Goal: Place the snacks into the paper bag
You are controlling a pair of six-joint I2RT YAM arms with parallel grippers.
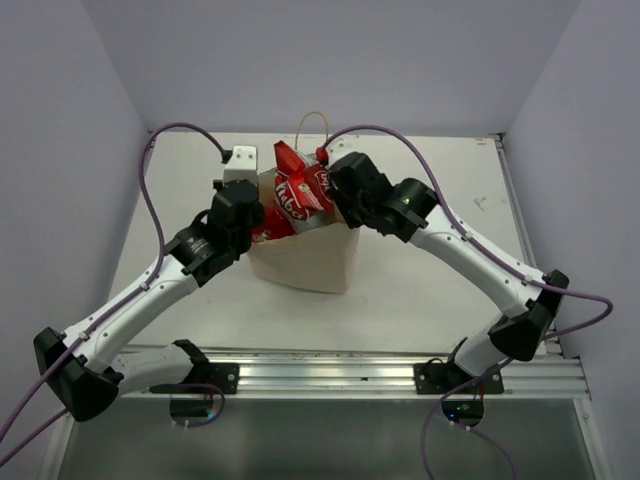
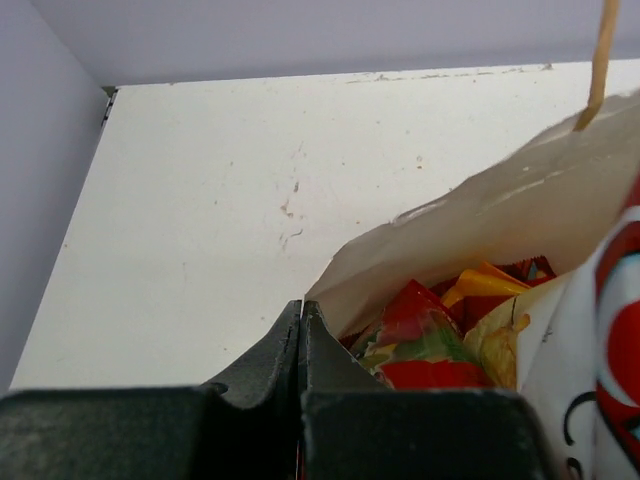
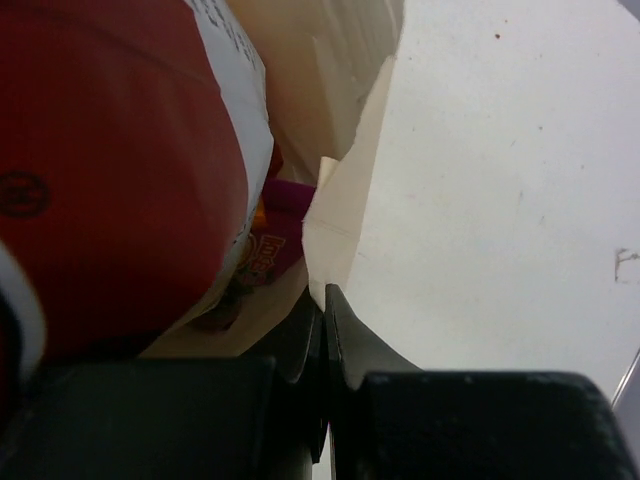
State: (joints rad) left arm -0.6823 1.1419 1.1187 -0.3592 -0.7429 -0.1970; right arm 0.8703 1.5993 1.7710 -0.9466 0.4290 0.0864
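Note:
The tan paper bag stands upright mid-table. The large red-and-white chip bag sticks out of its top. My left gripper is shut on the bag's left rim, and my right gripper is shut on its right rim. In the left wrist view my gripper pinches the rim of the paper bag; a red packet and an orange-yellow packet lie inside. In the right wrist view my gripper pinches the paper edge; the chip bag and a purple packet show inside.
The white block at the left gripper is part of it. Purple cables arch over both arms. A metal rail runs along the near edge. Walls close the table at the back and sides. The bag's loop handle stands up at the back.

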